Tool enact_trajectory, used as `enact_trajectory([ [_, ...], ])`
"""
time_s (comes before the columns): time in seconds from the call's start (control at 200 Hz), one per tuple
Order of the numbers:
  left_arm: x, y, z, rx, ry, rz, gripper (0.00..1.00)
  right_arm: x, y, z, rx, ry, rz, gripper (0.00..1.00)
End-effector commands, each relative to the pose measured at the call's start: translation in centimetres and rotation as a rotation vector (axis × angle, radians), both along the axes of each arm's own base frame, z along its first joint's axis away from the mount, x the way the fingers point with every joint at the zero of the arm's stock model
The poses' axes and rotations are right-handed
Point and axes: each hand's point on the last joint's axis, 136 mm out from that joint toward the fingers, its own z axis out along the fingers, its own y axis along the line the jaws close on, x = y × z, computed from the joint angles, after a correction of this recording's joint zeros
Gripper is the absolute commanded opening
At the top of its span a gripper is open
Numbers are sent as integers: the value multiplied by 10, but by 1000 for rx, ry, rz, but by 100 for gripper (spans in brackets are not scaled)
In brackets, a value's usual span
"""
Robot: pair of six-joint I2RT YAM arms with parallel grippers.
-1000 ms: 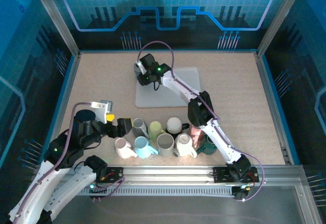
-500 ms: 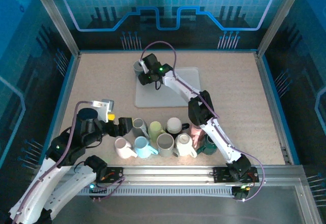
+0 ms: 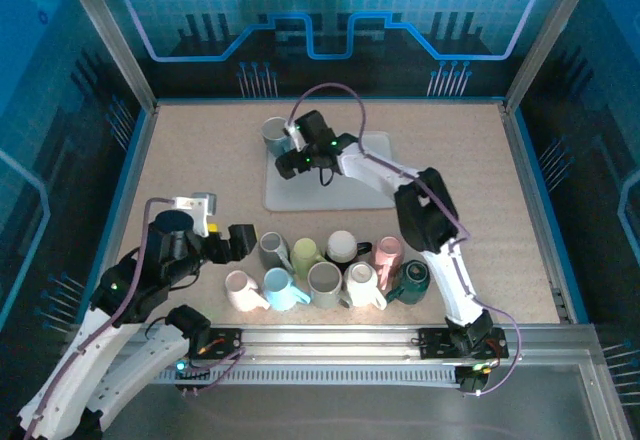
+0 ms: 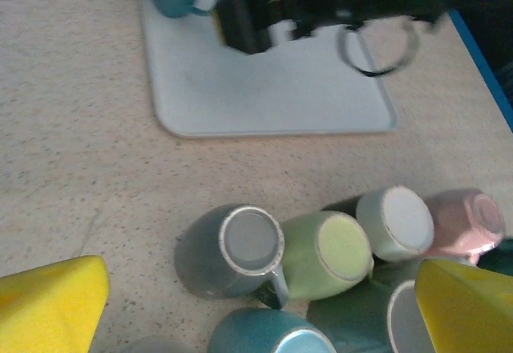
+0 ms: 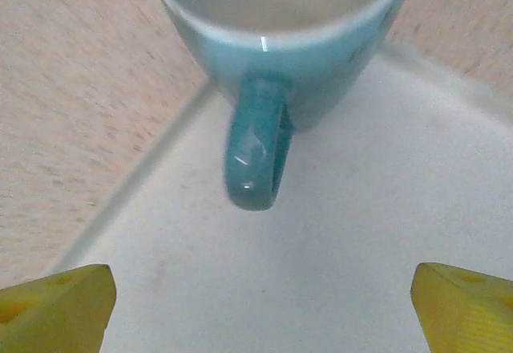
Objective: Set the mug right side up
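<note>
Mug (image 5: 280,40) stands upright, mouth up, just ahead of the right gripper (image 5: 256,309), its handle pointing back toward the gap between the fingertips. The jaws gape wide and hold nothing. It rests at the mat (image 5: 337,241) corner.

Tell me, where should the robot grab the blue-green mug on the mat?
Probably the handle, coming from the mat side. The mug stands upright with its handle sticking straight out toward the right arm's open fingers, and the loop's two flat sides give them something to pinch.
</note>
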Motion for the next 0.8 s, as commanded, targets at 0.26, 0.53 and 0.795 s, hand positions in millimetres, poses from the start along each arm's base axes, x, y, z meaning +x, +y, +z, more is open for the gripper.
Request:
enact_trajectory([
  [0.26,-32,24,-31,-170,374,342,99,-65,-50,127,227,-106,-95,85],
  [0.53,-69,14,-83,-109,788,411,99,-144,-100,90,149,21,-236,86],
  [0.795,-71,4,-127,-93,956,479,99,-198,-126,85,79,-30,-208,88],
])
